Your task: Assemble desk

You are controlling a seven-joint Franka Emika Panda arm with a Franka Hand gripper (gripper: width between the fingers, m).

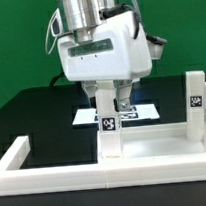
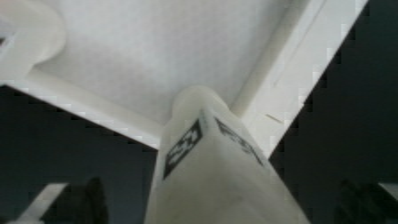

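At the exterior view's left, the long white bar runs along the front of the black table [image 1: 31,112], its end arm reaching back flat near the corner. In the middle, the desk top [image 1: 155,147] lies flat, rim up, just behind that bar, and one leg [image 1: 110,124] stands upright over its near left corner, tag facing the camera. The gripper [image 1: 110,95] comes straight down from above, wrist vertical, its fingers [image 1: 99,95] open around the upper end of that leg; the wrist view confirms this, with the leg [image 2: 217,165] in the space between the fingers and the top's [image 2: 178,50] inner corner beneath it. Behind the leg, the marker board [image 1: 132,113] lies flat on the table. At the exterior view's right, a second leg [image 1: 196,104] already stands upright at the top's far corner. The step in hand looks like seating this leg into its corner socket; whether it is fully seated cannot be told. The next move probably calls for turning or pressing it home while keeping it plumb.
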